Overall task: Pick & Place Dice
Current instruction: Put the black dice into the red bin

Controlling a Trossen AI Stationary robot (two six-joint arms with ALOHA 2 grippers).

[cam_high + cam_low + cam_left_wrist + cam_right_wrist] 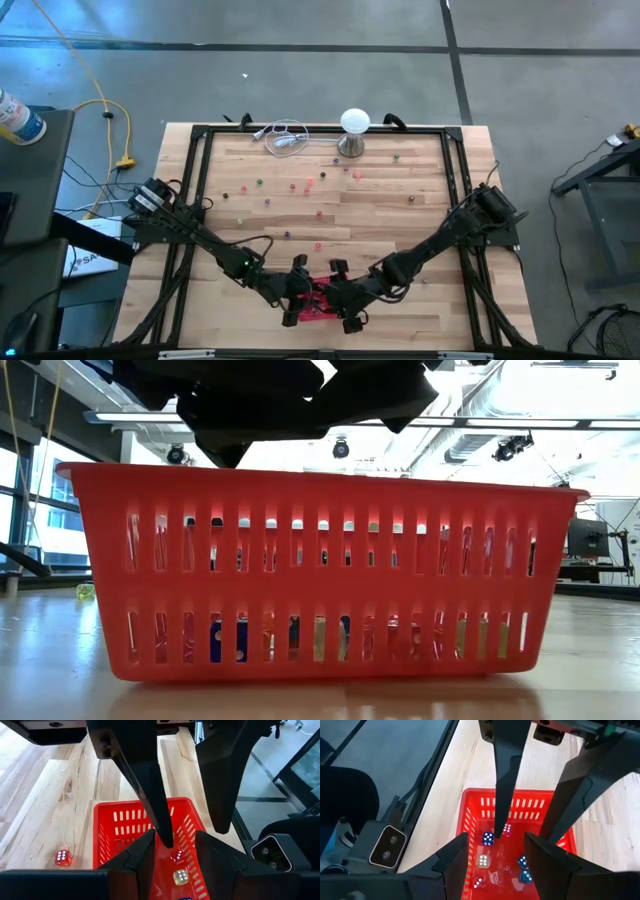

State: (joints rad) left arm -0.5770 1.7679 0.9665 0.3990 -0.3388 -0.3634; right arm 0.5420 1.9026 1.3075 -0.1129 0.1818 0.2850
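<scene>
A robotics lab or workshop hall. The wooden bench [330, 215] stands on bare concrete floor [300, 80], trailing a yellow cable [110, 110]. Exposed ceiling ducts [490, 435] and strip lights [140, 417] hang overhead.

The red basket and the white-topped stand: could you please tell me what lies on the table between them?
In the high view, scattered dice lie on the wood between the red basket and the stand; nothing else.

basket [320, 575]: red, slotted, on the table | dice [216, 640]: glimpsed through lower slots; dark arm parts above
</scene>
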